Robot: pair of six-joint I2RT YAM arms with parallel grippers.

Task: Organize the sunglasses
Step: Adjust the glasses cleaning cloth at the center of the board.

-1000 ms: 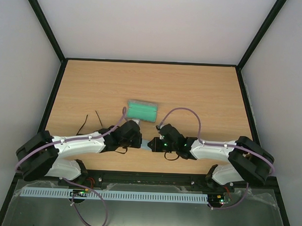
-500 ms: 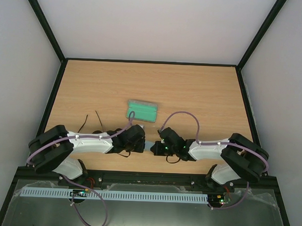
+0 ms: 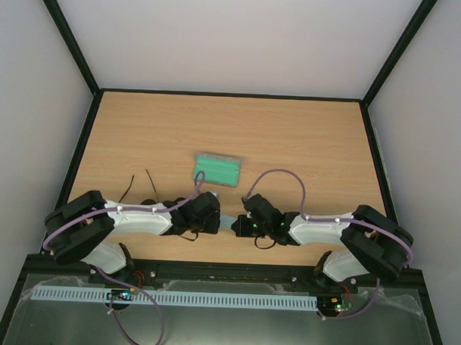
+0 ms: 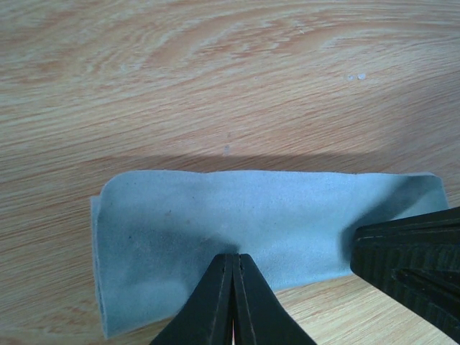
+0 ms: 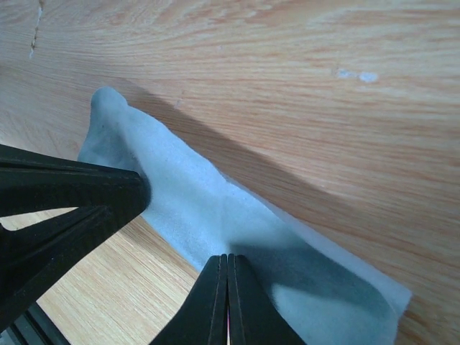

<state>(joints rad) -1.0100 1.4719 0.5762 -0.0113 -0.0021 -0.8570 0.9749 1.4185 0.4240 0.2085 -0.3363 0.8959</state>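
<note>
The sunglasses [image 3: 149, 177] lie at the left of the wooden table; only their thin black arms show past my left arm. A light blue-grey cloth [image 4: 251, 208] [image 5: 208, 208] lies folded into a strip near the front edge, between both grippers [image 3: 226, 220]. My left gripper [image 4: 233, 257] [image 3: 216, 221] is shut on the cloth's near edge. My right gripper [image 5: 228, 257] [image 3: 235, 227] is shut on its other end. Each wrist view shows the other gripper's black fingers [image 4: 410, 251] [image 5: 72, 194] at the cloth.
A grey case with green lining [image 3: 218, 169] lies open just beyond the grippers, mid-table. The wooden table [image 3: 307, 137] is bounded by a black frame and white walls. A white slotted rail [image 3: 211, 300] runs below the arm bases.
Over the second, my left arm swung in and its gripper moved nearer the front edge and right, closing on the right gripper. In the last half second almost nothing moved.
</note>
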